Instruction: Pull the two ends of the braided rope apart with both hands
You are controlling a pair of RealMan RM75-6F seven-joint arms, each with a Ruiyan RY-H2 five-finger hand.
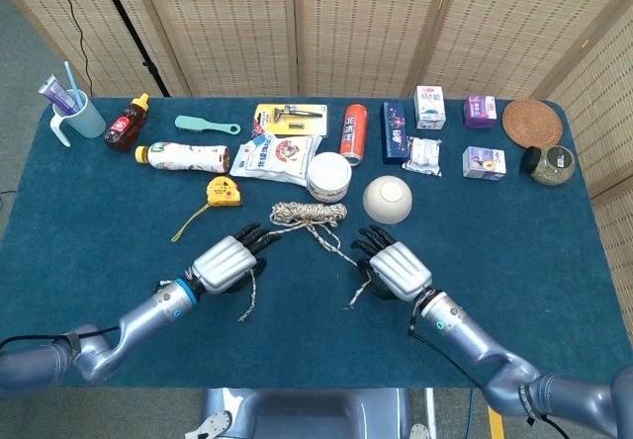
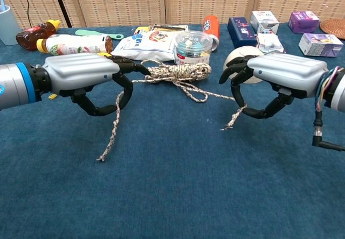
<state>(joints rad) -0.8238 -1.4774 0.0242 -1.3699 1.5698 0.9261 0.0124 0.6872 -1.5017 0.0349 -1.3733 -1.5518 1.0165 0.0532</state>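
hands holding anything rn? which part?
Both hold the braided rope: left hand pinches one loose strand, right hand the other, each short of its frayed tip. The coiled bundle lies between them.

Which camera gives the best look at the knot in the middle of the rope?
The chest view: the rope bundle sits close and large between the left hand and right hand. The head view shows it whole from above, but small, with strands hard to separate.

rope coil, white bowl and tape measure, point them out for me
rope coil (image 1: 310,212), head view, middle of the bundle
white bowl (image 1: 387,200), head view, its base
tape measure (image 1: 224,191), head view, yellow case
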